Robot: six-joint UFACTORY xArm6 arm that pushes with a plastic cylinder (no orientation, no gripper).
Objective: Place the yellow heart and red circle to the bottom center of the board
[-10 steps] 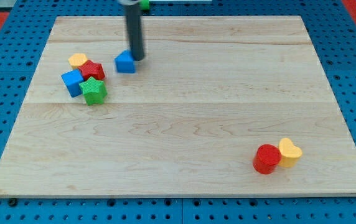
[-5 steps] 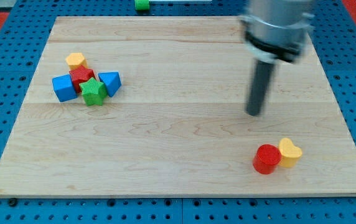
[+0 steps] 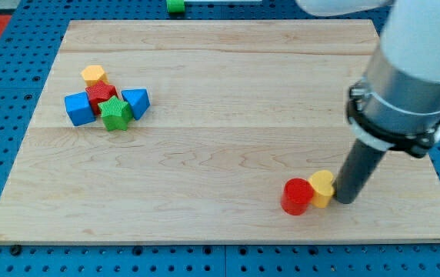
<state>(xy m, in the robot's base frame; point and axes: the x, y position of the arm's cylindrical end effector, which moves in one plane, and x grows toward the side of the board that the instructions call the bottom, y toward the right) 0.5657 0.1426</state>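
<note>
The yellow heart [image 3: 321,187] and the red circle [image 3: 297,196] lie touching each other near the board's bottom edge, right of centre. The circle is on the heart's left. My tip [image 3: 345,200] rests on the board against the heart's right side. The dark rod rises from there up and to the right into the arm's grey body.
A cluster sits at the view's upper left: a yellow block [image 3: 94,75], a red star [image 3: 101,95], a blue cube [image 3: 79,108], a green star [image 3: 116,114] and a blue triangle [image 3: 136,101]. A green block [image 3: 175,5] lies beyond the board's top edge.
My tip moved from the board's middle right down to the heart's right side. The heart and circle have slid left together. Earlier, the blue triangle was pushed into the cluster.
</note>
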